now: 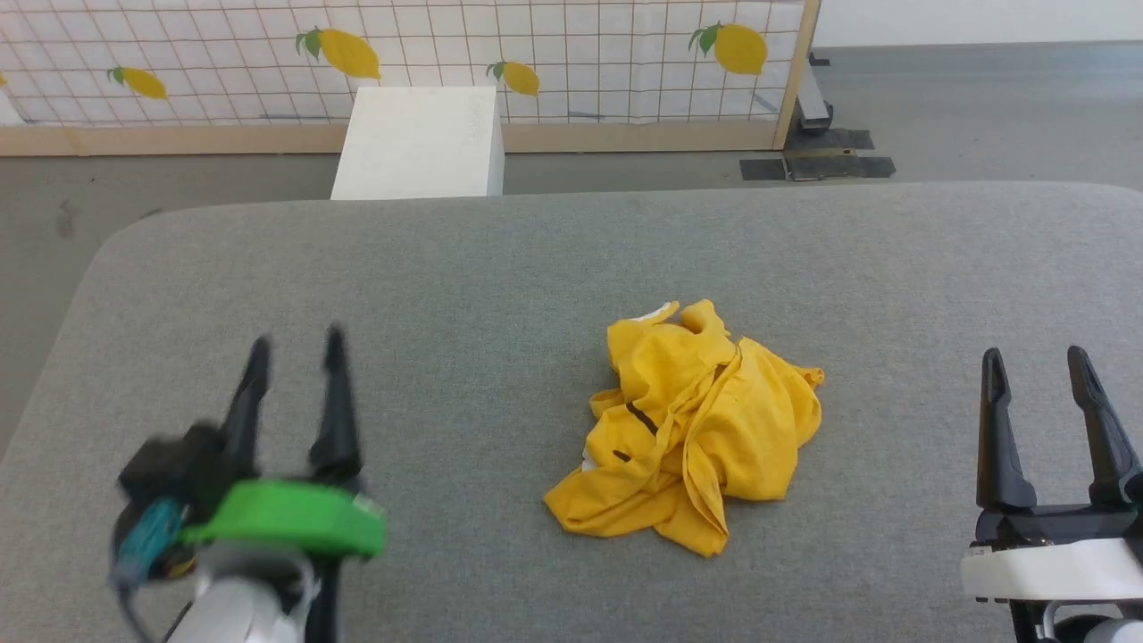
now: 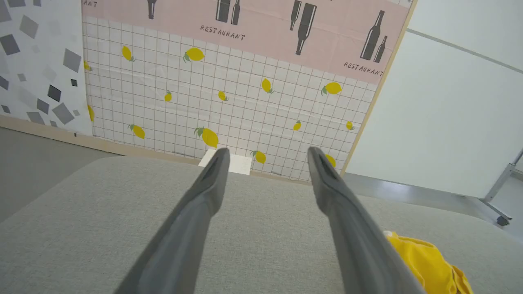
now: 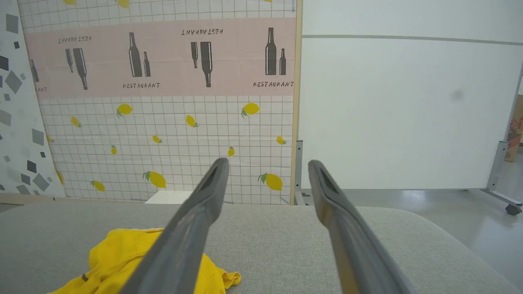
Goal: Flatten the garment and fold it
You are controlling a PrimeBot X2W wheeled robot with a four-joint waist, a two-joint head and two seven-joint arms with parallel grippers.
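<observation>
A crumpled bright yellow T-shirt (image 1: 688,429) lies in a heap just right of centre in the head view, on a grey fabric-covered table (image 1: 464,268) that spans the frame. Black marks show among its folds, and a sliver of white peeks out at its upper edge.

At the lower left, the left gripper (image 1: 297,339), blurred and with a green band (image 1: 286,518) at its wrist, has its two dark fingers spread with nothing between them, well apart from the shirt. At the lower right, the right gripper (image 1: 1034,354) likewise has its fingers parted and empty, clear of the cloth.

The left wrist view puts the yellow heap in its lower right corner. The right wrist view has it at the lower left, partly behind a finger.

Beyond the table's far edge, at the top of the head view, a white box (image 1: 420,143) stands on the grey floor (image 1: 982,107) before a tiled wall panel (image 1: 571,54) printed with lemons.
</observation>
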